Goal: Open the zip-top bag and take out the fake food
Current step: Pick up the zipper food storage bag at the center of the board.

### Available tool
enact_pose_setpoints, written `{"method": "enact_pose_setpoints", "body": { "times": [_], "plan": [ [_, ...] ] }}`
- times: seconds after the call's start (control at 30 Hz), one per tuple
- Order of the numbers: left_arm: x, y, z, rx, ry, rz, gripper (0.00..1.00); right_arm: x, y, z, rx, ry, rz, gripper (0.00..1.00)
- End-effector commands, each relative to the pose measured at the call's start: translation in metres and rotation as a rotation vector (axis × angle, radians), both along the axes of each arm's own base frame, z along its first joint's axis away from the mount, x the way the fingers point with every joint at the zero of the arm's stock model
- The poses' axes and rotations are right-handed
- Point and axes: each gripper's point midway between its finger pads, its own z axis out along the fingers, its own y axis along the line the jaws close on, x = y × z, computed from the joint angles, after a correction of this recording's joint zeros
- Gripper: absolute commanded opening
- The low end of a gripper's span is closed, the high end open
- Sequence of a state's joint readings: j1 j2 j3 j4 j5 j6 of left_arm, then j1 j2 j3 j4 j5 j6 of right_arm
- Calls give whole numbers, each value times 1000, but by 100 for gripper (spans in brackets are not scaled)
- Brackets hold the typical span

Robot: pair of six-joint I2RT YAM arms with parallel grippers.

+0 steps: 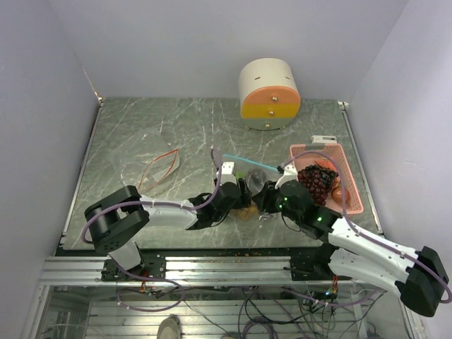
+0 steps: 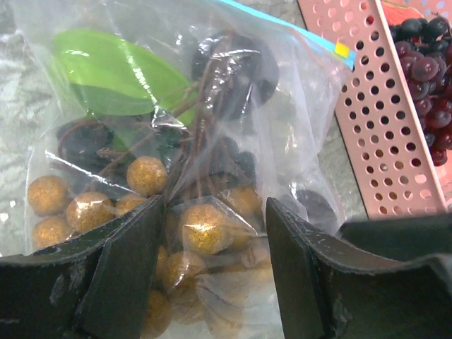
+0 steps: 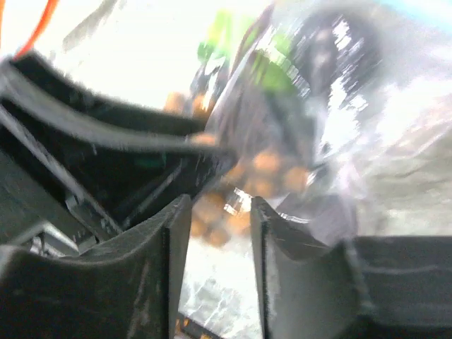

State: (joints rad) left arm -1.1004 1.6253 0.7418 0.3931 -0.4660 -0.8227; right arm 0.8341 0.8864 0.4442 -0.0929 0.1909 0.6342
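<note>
Clear bag holds tan grapes, dark fruit and a green piece. Pink basket holds purple grapes. Left tool straddles the bag; right tool stands narrowly parted.

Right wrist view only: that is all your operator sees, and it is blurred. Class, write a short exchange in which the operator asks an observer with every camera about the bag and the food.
Operator: Is any food out of the bag yet?
Observer: No. A dark purple grape bunch lies in the pink basket, to the right of the bag.
Operator: Where does the left claw stand?
Observer: The left claw has one finger on either side of the zip-top bag, with tan-brown grapes between them.
</note>
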Motion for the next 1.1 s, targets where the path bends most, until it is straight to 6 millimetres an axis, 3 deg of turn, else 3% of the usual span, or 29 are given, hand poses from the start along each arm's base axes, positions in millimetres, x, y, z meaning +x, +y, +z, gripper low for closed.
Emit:
{"method": "enact_pose_setpoints", "body": {
  "times": [0.0,0.07,0.17,0.37,0.5,0.67,0.77,0.9,1.0,1.07],
  "plan": [
    [-30,15,-33,84,64,-11,70,32,-37,34,-33,-92,-217,47],
    [-35,21,-38,92,69,-6,70,43,-44,35,-28,-74,-239,59],
    [-39,28,-42,98,73,4,70,60,-53,26,-16,-17,-262,69],
    [-43,51,-46,115,78,47,70,75,-59,-11,-3,80,-299,85],
    [-44,63,-40,104,65,71,70,80,-52,-23,54,107,-277,94],
    [-44,64,-35,104,54,71,70,87,-31,-20,120,37,-167,96],
    [-45,63,-39,104,60,73,70,89,-25,-27,123,23,-123,92],
    [-48,62,-43,100,65,66,70,94,-18,-27,154,-16,-93,76],
    [-49,60,-40,98,60,62,70,99,-18,-21,150,-61,-84,55],
    [-49,61,-37,100,54,63,70,101,-19,-15,147,-95,-80,32]
  ]
}}
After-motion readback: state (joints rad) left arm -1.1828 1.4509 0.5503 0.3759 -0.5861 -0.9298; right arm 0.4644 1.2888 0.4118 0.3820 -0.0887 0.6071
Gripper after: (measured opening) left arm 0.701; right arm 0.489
